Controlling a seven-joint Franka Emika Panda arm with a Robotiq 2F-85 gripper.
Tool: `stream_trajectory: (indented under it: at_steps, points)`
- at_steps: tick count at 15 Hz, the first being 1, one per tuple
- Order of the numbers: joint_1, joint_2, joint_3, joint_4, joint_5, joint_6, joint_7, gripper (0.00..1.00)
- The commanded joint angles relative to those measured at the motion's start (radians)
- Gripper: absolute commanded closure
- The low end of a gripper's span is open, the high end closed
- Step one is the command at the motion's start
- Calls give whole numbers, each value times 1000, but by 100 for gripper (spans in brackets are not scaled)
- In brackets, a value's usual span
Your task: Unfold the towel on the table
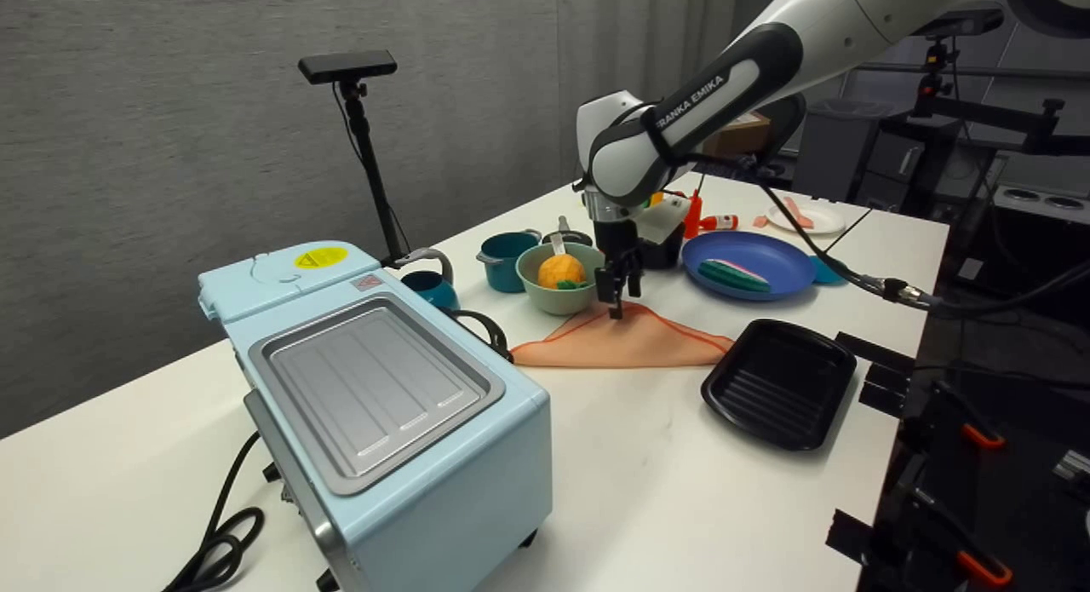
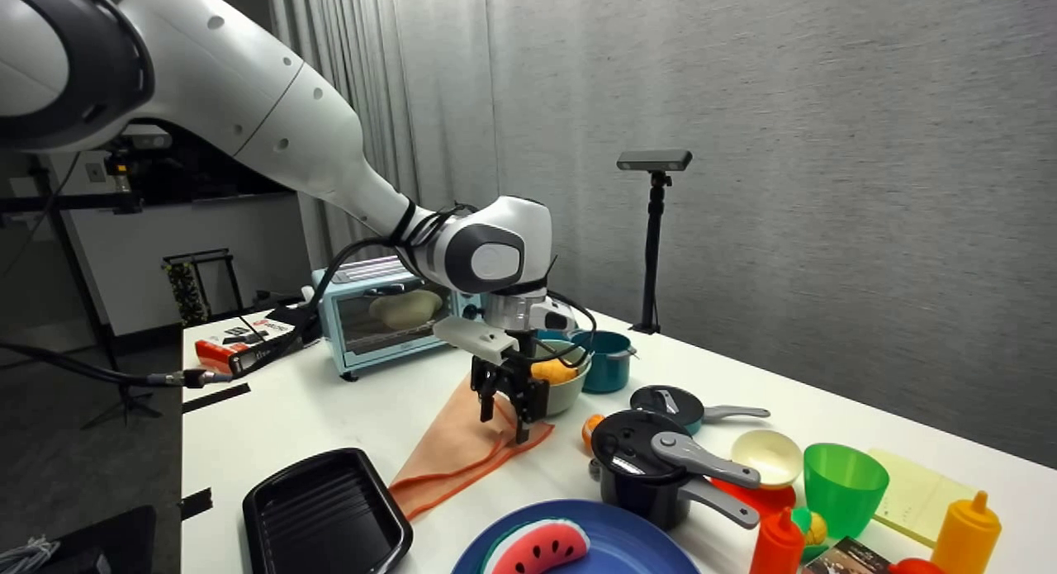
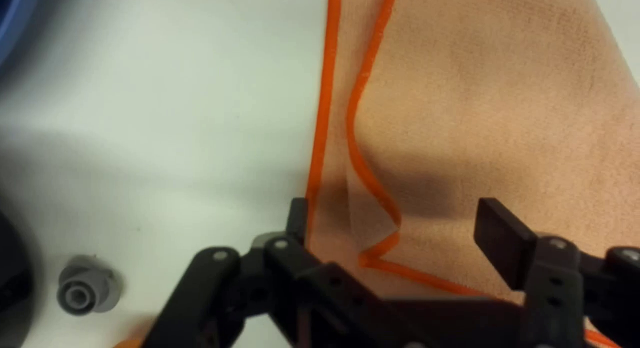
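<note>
White tabletop (image 1: 630, 456) shows as a broad open stretch between the light-blue boxy toaster oven (image 1: 460, 485) and the black rectangular ribbed tray (image 1: 779, 383), which sits near one table edge. Between that tray and the pale-green round bowl (image 1: 553, 301), close to both, the peach orange-hemmed cloth towel (image 1: 634, 345) lies folded. Over its doubled hems hangs the black two-fingered gripper (image 3: 395, 228), fingers spread wide; whether the fingertips touch cloth, I cannot tell.

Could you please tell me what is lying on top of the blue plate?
A watermelon slice lies on the blue plate, seen in both exterior views. The plate's surface beneath it is covered, so I cannot tell whether anything is under it.
</note>
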State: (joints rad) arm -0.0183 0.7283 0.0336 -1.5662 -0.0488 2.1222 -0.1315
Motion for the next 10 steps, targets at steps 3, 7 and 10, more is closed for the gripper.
stream_trajectory:
  at_steps: [3, 7, 10]
  points:
    - [17, 30, 7, 36, 23, 3, 45, 63]
    - [30, 51, 4, 68, 17, 1, 67, 93]
    - [46, 85, -2, 128, 5, -18, 81, 100]
